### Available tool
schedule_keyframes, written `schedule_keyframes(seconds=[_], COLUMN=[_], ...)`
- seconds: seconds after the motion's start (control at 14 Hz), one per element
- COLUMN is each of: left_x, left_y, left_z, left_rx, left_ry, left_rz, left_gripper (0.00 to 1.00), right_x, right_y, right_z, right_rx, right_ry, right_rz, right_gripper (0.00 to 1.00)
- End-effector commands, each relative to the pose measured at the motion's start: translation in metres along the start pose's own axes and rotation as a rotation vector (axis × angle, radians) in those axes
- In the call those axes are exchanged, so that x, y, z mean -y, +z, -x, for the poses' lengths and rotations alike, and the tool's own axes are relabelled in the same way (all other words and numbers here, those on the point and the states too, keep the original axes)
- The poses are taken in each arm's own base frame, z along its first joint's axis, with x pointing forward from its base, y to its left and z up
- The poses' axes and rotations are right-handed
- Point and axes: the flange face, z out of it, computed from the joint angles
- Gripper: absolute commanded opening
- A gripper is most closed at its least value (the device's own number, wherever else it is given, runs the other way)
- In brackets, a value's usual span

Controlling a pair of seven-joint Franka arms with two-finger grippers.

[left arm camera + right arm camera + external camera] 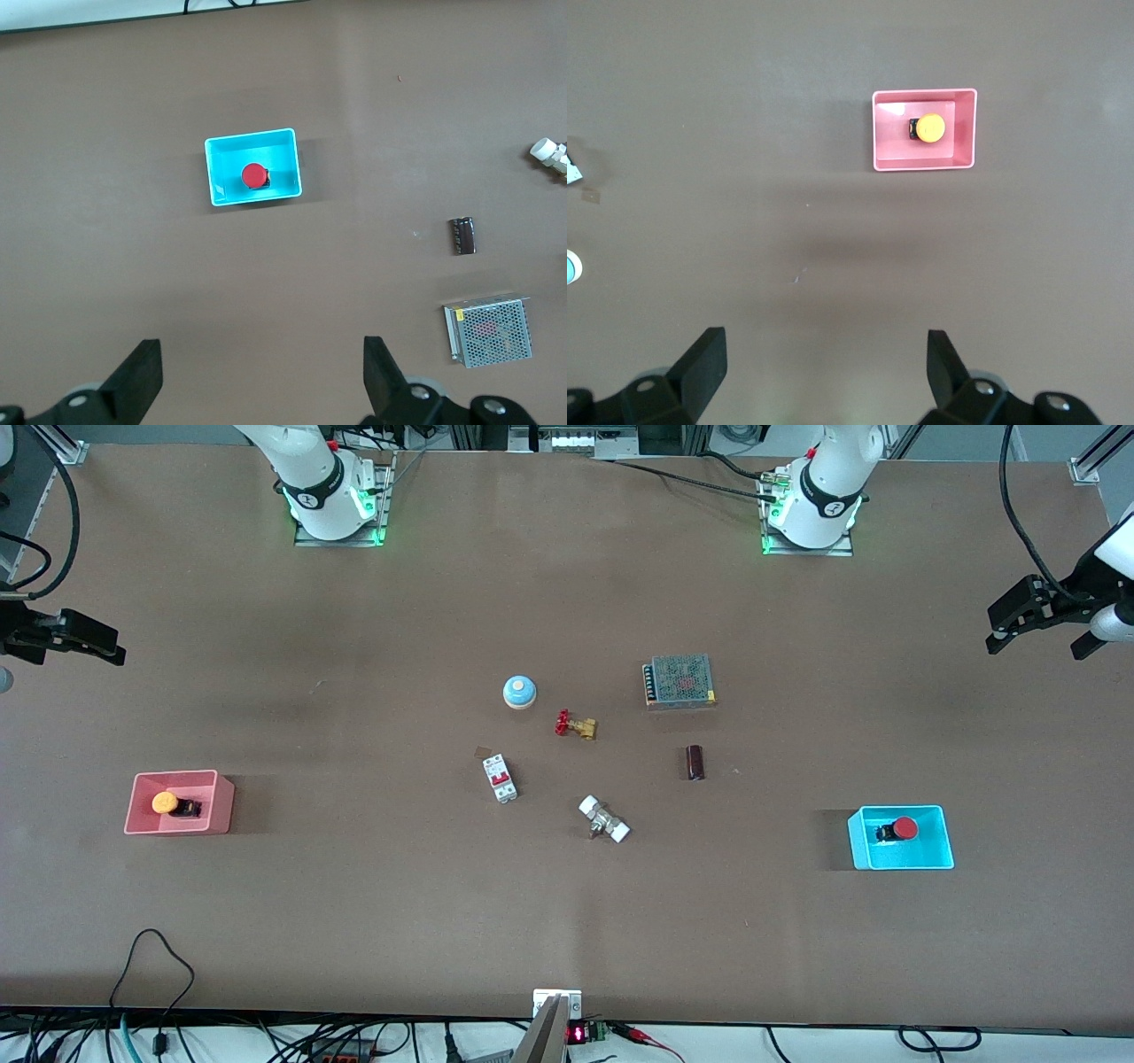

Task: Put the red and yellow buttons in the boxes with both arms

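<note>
The orange-yellow button (166,802) lies in the salmon pink box (177,828) toward the right arm's end of the table. The red button (904,828) lies in the cyan box (921,861) toward the left arm's end. My left gripper (1035,638) is up in the air over the table's edge at its own end, open and empty. My right gripper (97,642) is raised at its own end, open and empty. The left wrist view shows the left gripper (263,376), the cyan box (221,177) and the red button (254,175). The right wrist view shows the right gripper (826,372), the pink box (890,146) and the yellow button (930,128).
In the table's middle lie a blue dome (520,691), a red-handled brass valve (574,724), a white circuit breaker (500,778), a white-ended fitting (604,819), a dark cylinder (695,762) and a mesh-covered power supply (679,680).
</note>
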Motion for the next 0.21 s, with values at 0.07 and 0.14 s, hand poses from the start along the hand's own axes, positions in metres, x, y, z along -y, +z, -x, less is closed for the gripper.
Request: schedule_keyframes(seconds=[0.07, 0.14], left_x=[0.0017, 0.0016], left_y=[-0.0025, -0.0022], left_z=[0.0051, 0.0054], left_rx=[-0.004, -0.001], left_ry=[0.012, 0.012], left_rz=[-0.024, -0.024], left_gripper=[1.0, 1.0], right_x=[0.0007, 0.0], right_y=[0.0007, 0.0007], right_z=[0.0075, 0.0076], right_rx=[0.009, 0.009], right_ry=[0.017, 0.019], right_rz=[0.007, 0.005], right_gripper=[1.0, 1.0])
